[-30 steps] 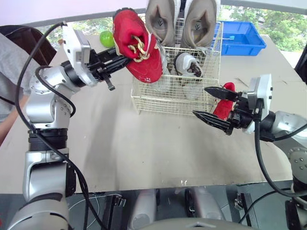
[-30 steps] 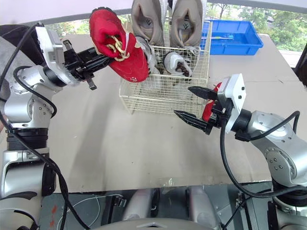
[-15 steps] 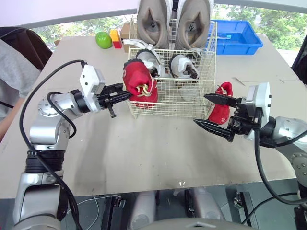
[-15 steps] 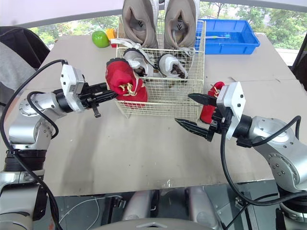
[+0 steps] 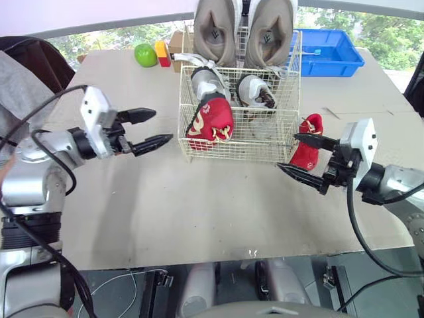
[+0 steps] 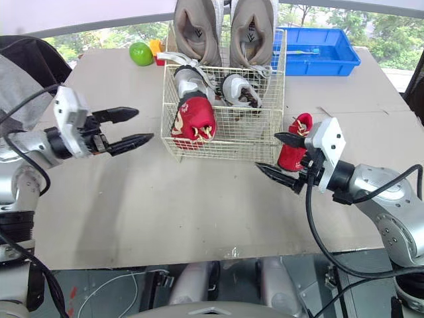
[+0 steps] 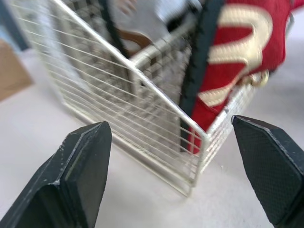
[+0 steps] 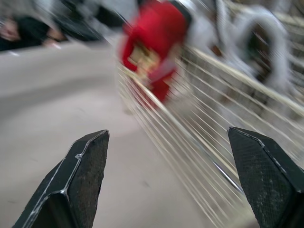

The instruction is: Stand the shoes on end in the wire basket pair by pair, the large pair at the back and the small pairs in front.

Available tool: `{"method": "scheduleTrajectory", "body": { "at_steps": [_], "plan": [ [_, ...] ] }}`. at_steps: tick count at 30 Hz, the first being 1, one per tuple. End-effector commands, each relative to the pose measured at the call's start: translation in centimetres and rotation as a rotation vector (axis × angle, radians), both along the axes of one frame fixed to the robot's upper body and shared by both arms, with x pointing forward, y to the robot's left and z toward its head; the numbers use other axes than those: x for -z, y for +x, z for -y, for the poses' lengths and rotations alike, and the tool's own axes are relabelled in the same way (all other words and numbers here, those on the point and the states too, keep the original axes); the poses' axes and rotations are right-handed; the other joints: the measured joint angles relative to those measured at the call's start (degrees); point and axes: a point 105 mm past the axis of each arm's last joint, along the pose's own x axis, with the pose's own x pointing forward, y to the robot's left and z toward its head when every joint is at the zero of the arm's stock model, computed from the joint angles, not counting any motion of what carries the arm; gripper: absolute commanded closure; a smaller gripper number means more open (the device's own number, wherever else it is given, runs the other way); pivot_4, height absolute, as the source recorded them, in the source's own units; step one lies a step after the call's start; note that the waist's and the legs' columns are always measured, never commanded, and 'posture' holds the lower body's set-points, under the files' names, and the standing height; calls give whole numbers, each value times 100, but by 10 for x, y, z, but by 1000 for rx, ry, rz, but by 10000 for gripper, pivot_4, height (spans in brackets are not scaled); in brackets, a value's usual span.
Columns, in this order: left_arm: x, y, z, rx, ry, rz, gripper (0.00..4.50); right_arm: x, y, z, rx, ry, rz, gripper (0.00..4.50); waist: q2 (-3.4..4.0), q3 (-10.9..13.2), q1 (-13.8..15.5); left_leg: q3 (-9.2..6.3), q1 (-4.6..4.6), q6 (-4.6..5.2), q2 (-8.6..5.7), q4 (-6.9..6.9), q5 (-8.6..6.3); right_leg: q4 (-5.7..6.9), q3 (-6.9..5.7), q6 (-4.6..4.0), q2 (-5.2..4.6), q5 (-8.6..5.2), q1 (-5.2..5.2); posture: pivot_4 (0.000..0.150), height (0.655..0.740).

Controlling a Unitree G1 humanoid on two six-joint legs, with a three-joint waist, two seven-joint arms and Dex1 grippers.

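Note:
The wire basket (image 5: 232, 144) stands at mid-table. A large grey pair (image 5: 248, 30) stands on end at its back, and a small grey-and-white pair (image 5: 225, 86) sits in front of that. One red shoe (image 5: 211, 122) rests inside the basket's front left corner, also seen through the wire in the left wrist view (image 7: 237, 61). My left gripper (image 5: 162, 126) is open and empty, a short way left of the basket. A second red shoe (image 5: 306, 142) stands on the table by the basket's right side. My right gripper (image 5: 288, 152) is open just in front of it.
A blue tray (image 5: 328, 50) sits at the back right. A green ball (image 5: 146, 54) and a red-and-yellow block (image 5: 161, 53) lie at the back left. A person's grey sleeve (image 5: 20, 86) shows at the far left. The table's front edge (image 5: 218, 258) runs below both arms.
My left gripper has let go of the red shoe, which now sits in the basket's front left corner, and has opened and drawn back to the left. The right gripper has barely shifted.

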Motion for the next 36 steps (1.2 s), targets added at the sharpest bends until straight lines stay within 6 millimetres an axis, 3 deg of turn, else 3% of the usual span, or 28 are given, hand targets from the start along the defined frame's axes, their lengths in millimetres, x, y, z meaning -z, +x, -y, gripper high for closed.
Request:
{"method": "scheduleTrajectory", "body": {
  "at_steps": [1,9,14,17,21,23,25,31,36],
  "plan": [
    [-11,-13,32,94,37,112,248,-9,-2,2,-12,-1,50,6630,0,0,36,2,-1,0,-3,0,0,0,0,0,-1,0,1,1500,7400],
    [-25,-10,86,22,-1,196,248,-11,-10,-4,-72,2,66,6630,-1,0,40,0,1,0,-6,5,0,4,-2,1,4,1,6,1500,7400],
    [-9,2,102,-90,48,212,248,-10,-11,-5,-71,-2,67,6630,-2,0,36,-3,3,0,-13,4,0,3,-1,1,5,1,8,1500,7400],
    [2,10,99,-174,88,234,7406,-14,-12,-9,-72,-5,77,6630,-2,0,37,-3,7,0,-19,4,0,4,-2,1,6,1,11,1500,7400],
    [9,9,94,-210,69,253,25107,-15,-12,-11,-67,-18,79,6630,-2,-2,35,-6,16,0,-18,1,0,4,4,1,6,1,15,1500,7400],
    [-9,4,90,-248,-101,291,33416,-16,-12,-13,-67,-11,77,6630,-2,-2,40,-6,18,0,-14,1,0,3,4,1,4,1,18,1500,7400],
    [-22,2,81,-295,-256,283,38466,-17,-11,-14,-67,-5,76,6630,-3,-1,44,-7,16,0,-9,3,0,4,5,1,1,1,18,1500,7400],
    [-17,-3,65,-370,-458,142,39141,-16,-9,-17,-73,3,71,6630,-4,-1,32,-13,11,0,-11,7,0,5,-2,3,2,2,17,1500,7400],
    [32,-2,67,-363,-328,-35,39443,-13,-5,-18,-85,6,63,6630,-4,-5,11,-10,24,0,-18,0,0,5,12,3,3,2,19,1500,7400]
  ]
}}
